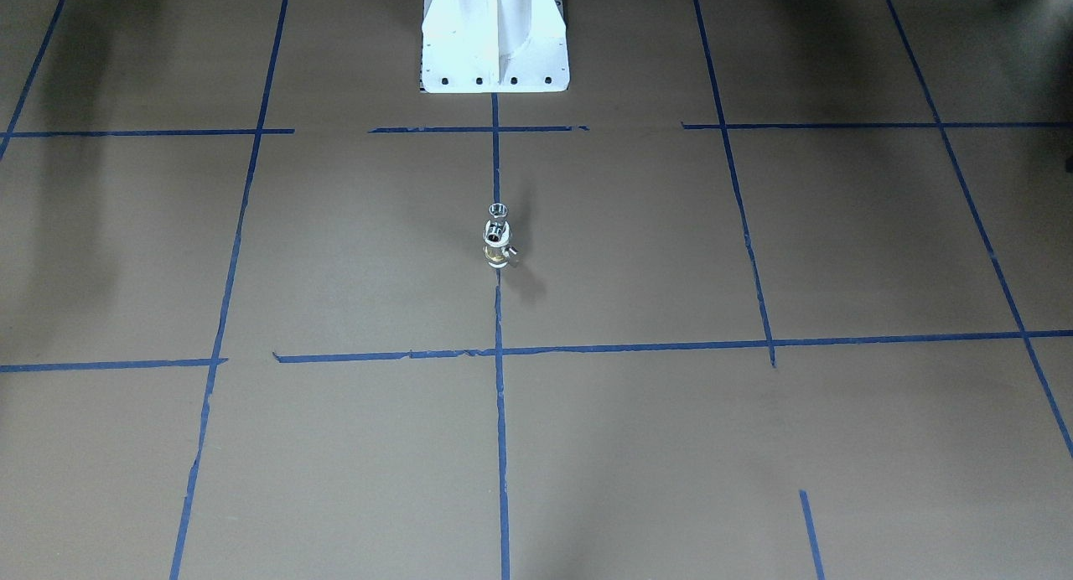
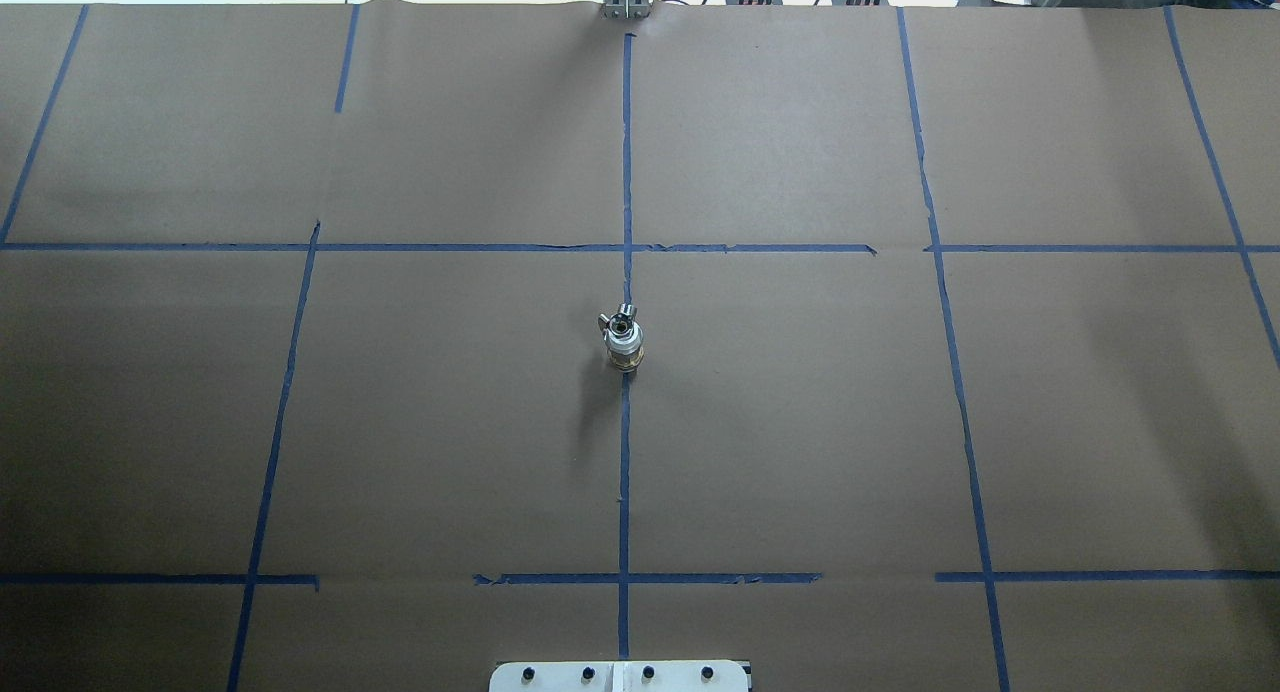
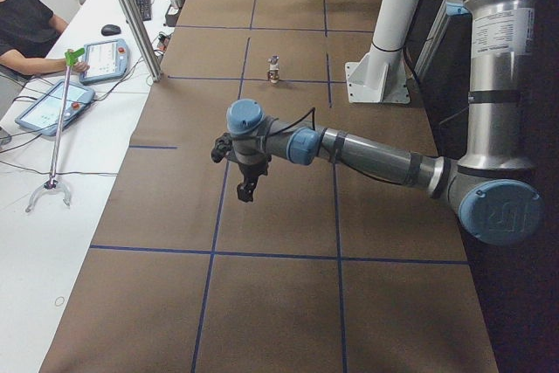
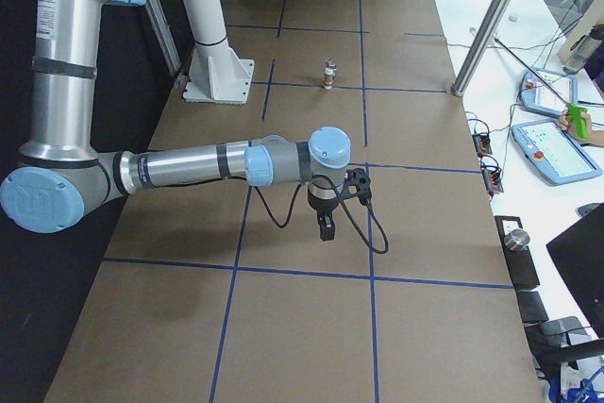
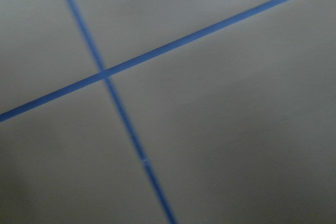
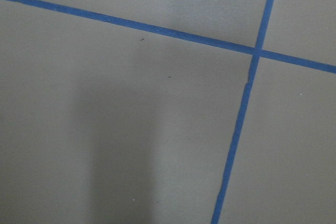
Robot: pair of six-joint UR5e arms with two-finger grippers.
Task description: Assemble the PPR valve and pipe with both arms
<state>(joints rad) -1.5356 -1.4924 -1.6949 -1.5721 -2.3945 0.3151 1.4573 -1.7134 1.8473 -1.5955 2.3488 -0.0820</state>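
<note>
Taped table (image 2: 800,422), pipe (image 2: 622,320) atop PPR valve (image 2: 625,352); left tool (image 3: 247,190), right tool (image 4: 326,227): spread unclear

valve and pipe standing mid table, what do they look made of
The PPR valve looks like brass in its middle: yellow-gold with a dull gleam. The whitish band above that could be plastic, but it is too small to be sure. The pipe seems to be polished or plated metal: silver all over, with bright glints round its open top end.
</note>
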